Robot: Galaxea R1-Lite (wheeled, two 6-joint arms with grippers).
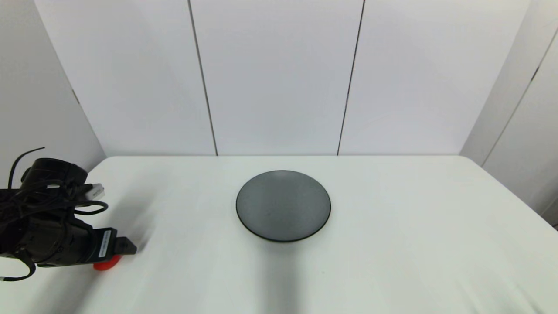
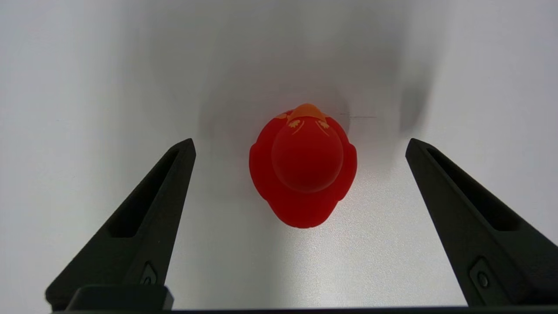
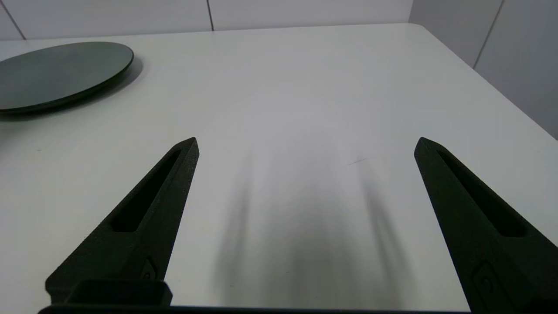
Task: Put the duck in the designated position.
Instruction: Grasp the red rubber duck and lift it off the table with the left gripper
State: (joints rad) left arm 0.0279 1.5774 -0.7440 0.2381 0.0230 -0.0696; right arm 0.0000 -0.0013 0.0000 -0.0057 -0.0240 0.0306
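**benchbot_77:** So the left tool (image 2: pixel 301 144) is hanging right over the duck (image 2: pixel 303 168), fingers spread wide with one on each side and neither touching it. The duck sits upright on the bare white counter (image 1: pixel 392 261) at the near left, well apart from the dark grey plate (image 1: pixel 283 206) in the middle. Looks to me like it's either about to grab it or has just set it down, can't tell which.

**gripfan:** If it's a grab, I'd come straight down and close across the plump body, not the round head. That thing's glossy, so a pinch up high will probably squirt it out. It's nicely centred in the gap already, so no sideways nudging needed.

**benchbot_77:** And the right tool (image 3: pixel 305 144)?

**gripfan:** Spread open too, holding nothing, low over the counter on the right side. Leave it there. There's no marker for the spot, so just keep off the plate.
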